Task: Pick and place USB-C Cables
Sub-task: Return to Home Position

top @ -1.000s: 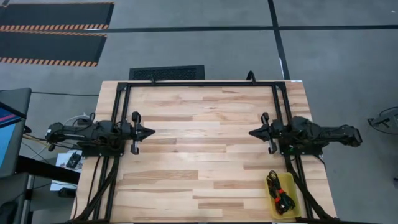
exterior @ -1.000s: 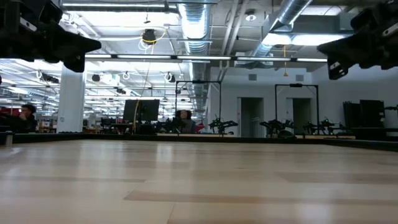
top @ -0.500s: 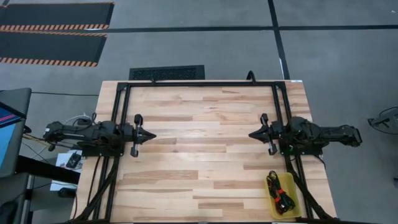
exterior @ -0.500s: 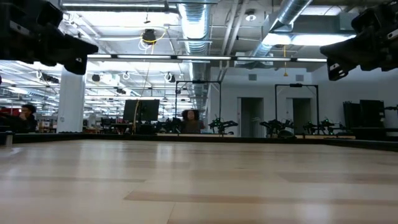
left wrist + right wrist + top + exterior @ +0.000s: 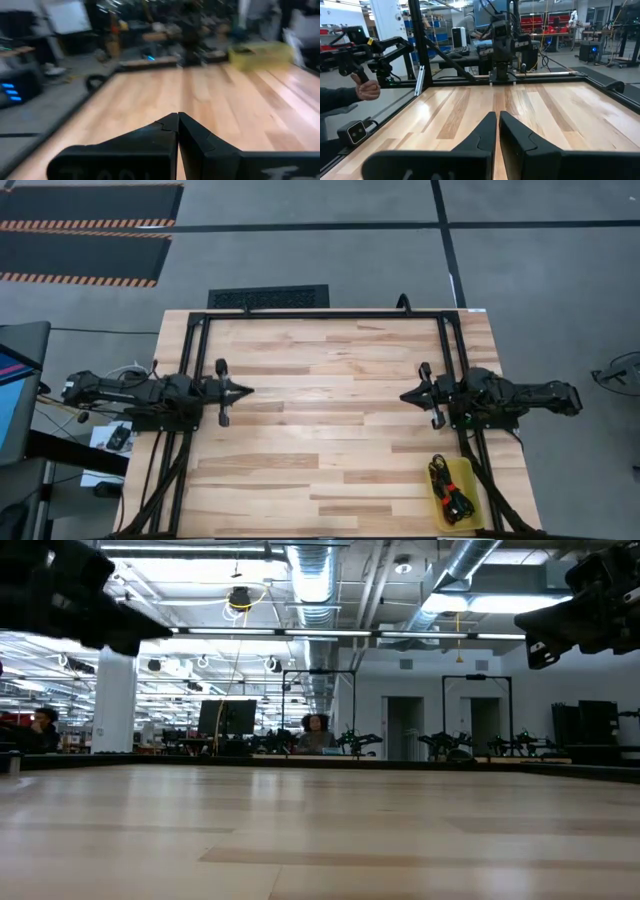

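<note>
cables binned, both arms parked over the bare wood

from above, the usb-c cables (image 5: 446,485) lie together as a dark tangle with red showing, inside the yellow bin (image 5: 466,476). the bin sits at the table's (image 5: 330,440) five o'clock corner, tight to the edge. i cannot pick the separate bundles apart in that heap, nor make out a blue one.

the left gripper (image 5: 246,391) hangs over the table's nine o'clock side with its tip pointing toward three o'clock. its fingertips (image 5: 170,122) are clenched, pressed together with only a seam between them and nothing caught there. the right gripper (image 5: 403,394) mirrors it at the three o'clock side, tip pointing toward nine o'clock, well apart from the left one. it stands toward twelve o'clock from the bin and is not touching it. its fingers (image 5: 489,120) are slightly open, holding nothing. from table height both arms show high up, clear of the planks.

a black frame (image 5: 320,314) runs along the table's twelve o'clock edge and down both sides beneath the arms. beyond the table's edge, in the right wrist view, a person's hand (image 5: 367,90) is raised beside some dark equipment. further back in the room another person (image 5: 315,728) shows among desks and screens.
</note>
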Available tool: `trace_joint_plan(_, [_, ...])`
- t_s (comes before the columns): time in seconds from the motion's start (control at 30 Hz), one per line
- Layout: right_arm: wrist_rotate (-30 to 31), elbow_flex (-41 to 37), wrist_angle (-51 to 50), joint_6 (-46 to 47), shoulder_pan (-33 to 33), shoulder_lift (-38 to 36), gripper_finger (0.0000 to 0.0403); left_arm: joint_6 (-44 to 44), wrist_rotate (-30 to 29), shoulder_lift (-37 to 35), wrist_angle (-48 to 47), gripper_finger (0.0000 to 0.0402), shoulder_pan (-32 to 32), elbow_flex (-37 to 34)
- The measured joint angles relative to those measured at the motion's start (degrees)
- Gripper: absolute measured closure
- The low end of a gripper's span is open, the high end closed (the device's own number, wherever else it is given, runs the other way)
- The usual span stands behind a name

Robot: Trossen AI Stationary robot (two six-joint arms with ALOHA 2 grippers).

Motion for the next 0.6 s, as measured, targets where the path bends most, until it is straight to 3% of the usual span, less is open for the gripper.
trace_joint_plan(0.1, [-0.02, 0.00, 0.00, 0.00, 0.00, 0.00, 0.0356, -0.08, -3.27, -0.19, -1.36, 0.0401, 0.02, 2.18])
trace_joint_plan(0.37, [-0.04, -0.02, 0.02, 0.02, 0.00, 0.00, 0.0356, -1.13, -0.56, -0.38, -1.00, 0.0401, 0.00, 2.41])
trace_joint_plan(0.6, [-0.09, -0.04, 0.04, 0.05, -0.02, 0.00, 0.0356, -1.16, -0.18, -1.30, 11.16, 0.0401, 0.05, -2.45])
